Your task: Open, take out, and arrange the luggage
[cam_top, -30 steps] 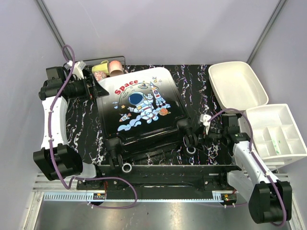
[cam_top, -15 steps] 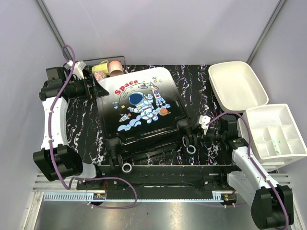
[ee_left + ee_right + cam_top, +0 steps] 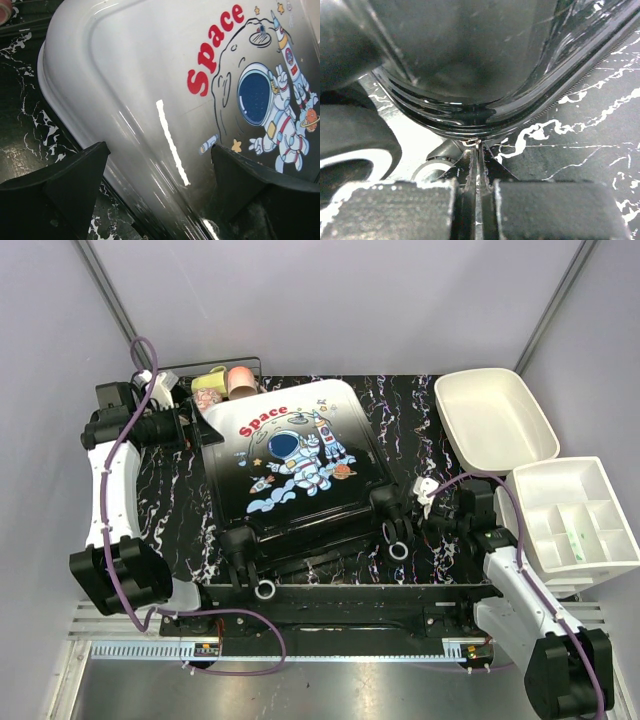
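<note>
The luggage (image 3: 295,455) lies flat on the black marbled table, closed, astronaut print up, wheels toward the arms. My left gripper (image 3: 192,428) is at its white far-left corner. It is open, with the fingers standing either side of the shell (image 3: 150,75) and the gripper (image 3: 157,150) not closed on it. My right gripper (image 3: 408,525) is at the near-right black corner (image 3: 470,50), beside a wheel (image 3: 350,145). It (image 3: 479,147) is shut, with a thin silvery zipper pull (image 3: 479,142) pinched at the fingertips against the zip line.
A black wire basket (image 3: 225,380) with small items stands behind the luggage. A white plastic bin (image 3: 495,418) and a white divided bin (image 3: 575,515) stand at the right. Another luggage wheel (image 3: 263,590) rests near the front rail.
My right gripper stayed at the luggage's near-right corner and shut there. The left gripper stayed open at the far-left corner.
</note>
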`<state>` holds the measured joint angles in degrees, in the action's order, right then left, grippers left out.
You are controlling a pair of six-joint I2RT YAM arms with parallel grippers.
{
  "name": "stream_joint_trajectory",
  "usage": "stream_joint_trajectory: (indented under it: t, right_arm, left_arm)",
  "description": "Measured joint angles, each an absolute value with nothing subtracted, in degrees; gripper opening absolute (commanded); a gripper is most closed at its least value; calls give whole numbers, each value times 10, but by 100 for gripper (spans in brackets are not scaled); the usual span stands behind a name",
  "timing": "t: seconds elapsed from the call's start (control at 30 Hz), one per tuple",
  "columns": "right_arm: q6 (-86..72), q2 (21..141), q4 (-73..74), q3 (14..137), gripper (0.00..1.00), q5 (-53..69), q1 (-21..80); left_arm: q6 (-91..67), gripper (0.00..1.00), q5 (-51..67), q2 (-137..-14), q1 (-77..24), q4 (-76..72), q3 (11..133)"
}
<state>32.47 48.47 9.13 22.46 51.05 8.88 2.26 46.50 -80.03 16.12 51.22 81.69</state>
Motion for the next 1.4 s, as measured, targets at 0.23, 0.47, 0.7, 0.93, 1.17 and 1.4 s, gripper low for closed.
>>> stream_joint_trajectory:
  t: [0.23,0.47,0.7,0.93,1.17,1.4]
  right_arm:
    - [338,542,79,261,0,474,76]
    - [366,565,81,279,0,487,49]
    - [344,667,31,323,0,524,39]
    - [303,794,-40,386,0,567,41]
    - [331,777,-13,390,0,562,53]
    - [373,609,137,332,0,514,75]
  left_arm:
    - [36,88,438,-849,163,523,819]
    - [36,85,428,-888,165,530,849]
    - [34,86,436,-920,164,531,875]
    - [41,87,446,-935,162,535,888]
    - [52,85,423,-941,125,523,898]
    - [66,94,374,-1011,22,512,998]
